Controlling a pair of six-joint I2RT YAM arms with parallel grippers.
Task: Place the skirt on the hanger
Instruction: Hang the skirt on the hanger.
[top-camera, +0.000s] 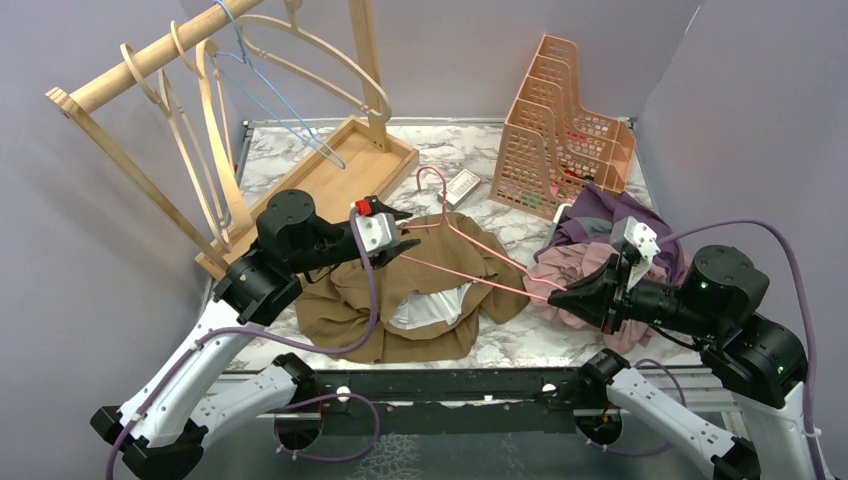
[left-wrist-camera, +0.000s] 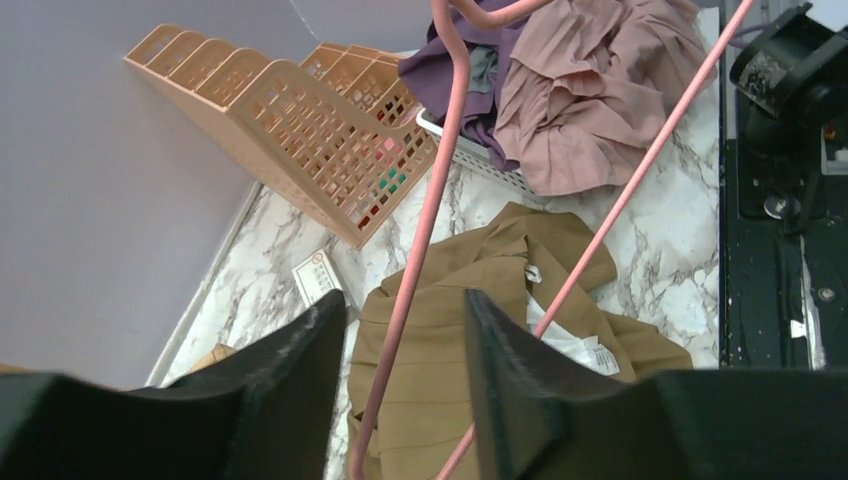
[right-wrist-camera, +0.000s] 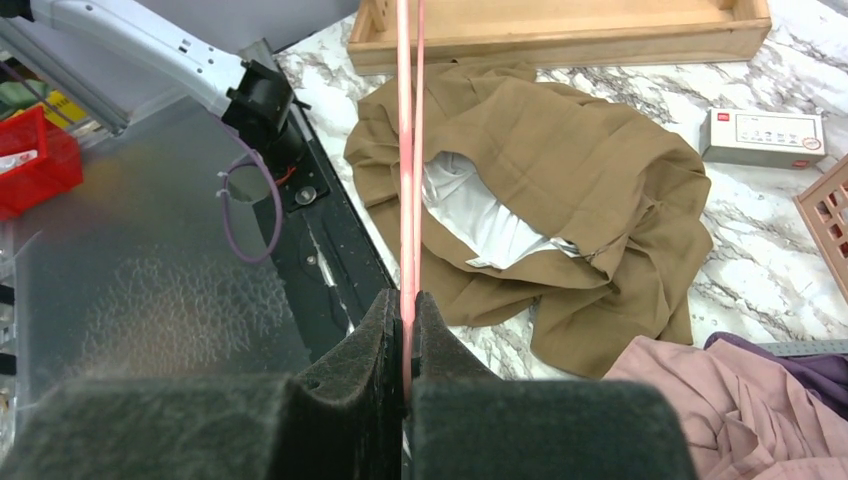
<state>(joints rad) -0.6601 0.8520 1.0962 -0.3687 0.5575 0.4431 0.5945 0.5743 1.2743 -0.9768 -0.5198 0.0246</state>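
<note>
**Top external.** The brown skirt (top-camera: 440, 330) lies crumpled flat on the marble counter (top-camera: 470, 150), at the near edge and left of its middle, with white lining showing at the waist opening. The pink wire hanger (top-camera: 470, 276) is held up above the skirt, hook toward the far edge, not threaded into the fabric. The right gripper (top-camera: 556, 294) pinches the hanger's right tip, close to the counter's right edge. The left gripper (top-camera: 405, 232) is at the hanger's left end, over the far edge of the skirt. A wooden rack (top-camera: 150, 60) with hangers stands in its tray (top-camera: 340, 180) at the far left corner. An orange file organizer (top-camera: 560, 130) is at the far right corner, and a small white box (top-camera: 462, 186) lies between the two. A pile of mauve and purple clothes (top-camera: 590, 260) sits at the right edge.

**Left wrist.** The left gripper (left-wrist-camera: 405, 305) has its jaws apart. The hanger (left-wrist-camera: 440, 170) wire runs through the gap, and no contact with either finger is visible. Nothing is clamped. The skirt (left-wrist-camera: 470, 270) is below on the counter (left-wrist-camera: 680, 250), and beyond it lie the box (left-wrist-camera: 318, 275), organizer (left-wrist-camera: 330, 130) and clothes pile (left-wrist-camera: 600, 90).

**Right wrist.** The right gripper (right-wrist-camera: 405, 310) has its jaws pressed together on the hanger (right-wrist-camera: 405, 150) wire. Two pink strands run straight away from the fingertips. The skirt (right-wrist-camera: 560, 150) lies beneath and to the right of the wire, apart from it. The tray (right-wrist-camera: 560, 30) is past the skirt.
</note>
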